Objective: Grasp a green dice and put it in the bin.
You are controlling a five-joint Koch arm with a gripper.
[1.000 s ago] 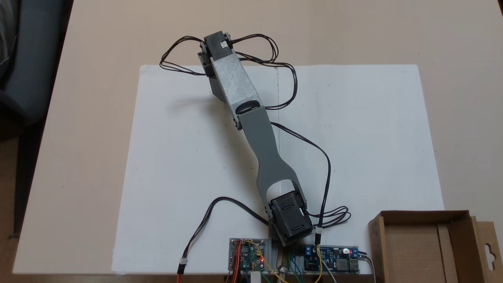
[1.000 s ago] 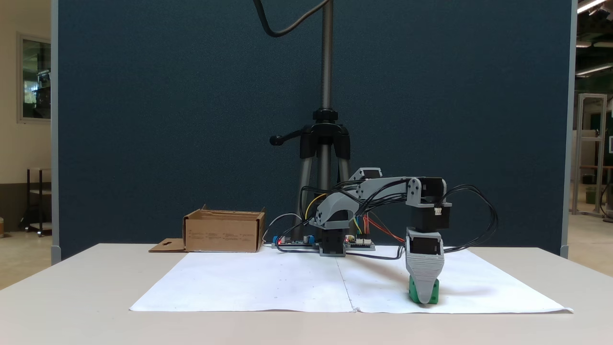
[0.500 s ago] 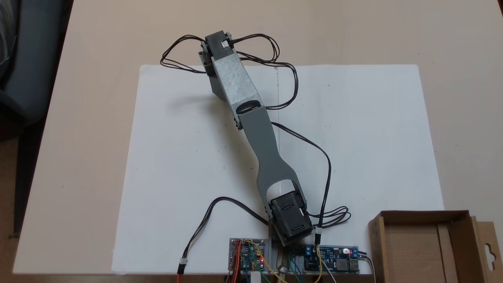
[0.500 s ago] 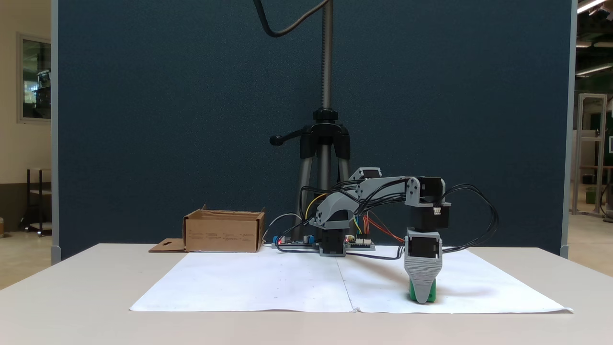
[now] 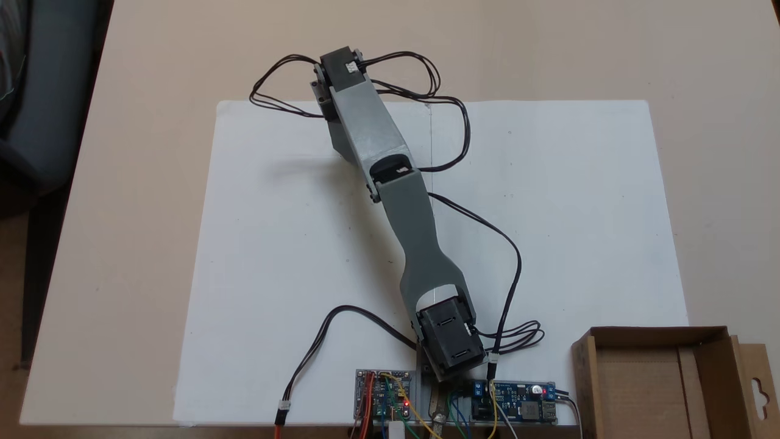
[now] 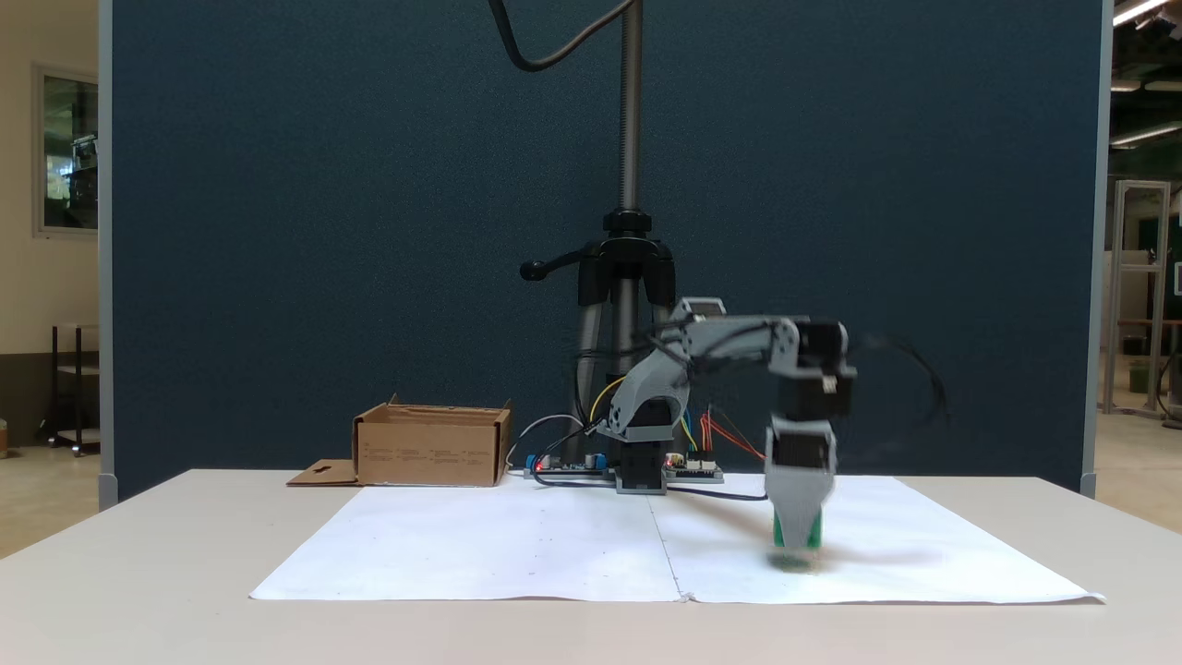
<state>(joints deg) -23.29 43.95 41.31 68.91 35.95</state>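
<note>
Hanging point-down over the white paper sheet [image 6: 517, 545], your grey plastic gripper [image 6: 796, 540] shows in the side-on fixed view with the small bright green plastic dice [image 6: 797, 534] pinched at its tip, green peeking out on either side of the near jaw. The jaws lie one behind the other there, yet the cube sits clear of the sheet, a dark shadow directly beneath it, so the pincer is clamped on the dice. The arm's outer half is smeared with motion blur in that view, and finer detail of the grip cannot be read.

In a fixed view from above, your grey jointed arm [image 5: 396, 183] stretches from its base at the sheet's near edge toward the sheet's far left corner, its black wrist motor [image 5: 341, 64] just past the sheet's far edge. The arm's body covers both pincer and cube from that angle. Loops of black cable [image 5: 426, 79] trail off the wrist and back along the arm above the sheet.

The shallow brown corrugated cardboard bin [image 5: 661, 381] stands off the sheet's near right corner in the view from above, open side up, its side flap with the hanger-hole cutout [image 5: 758, 390] folded outward. Seen side-on, the bin [image 6: 432, 448] is behind the sheet's far left corner, well apart from the held dice. Two circuit boards [image 5: 384, 396] sit at the sheet's near edge beside the arm's base.
</note>
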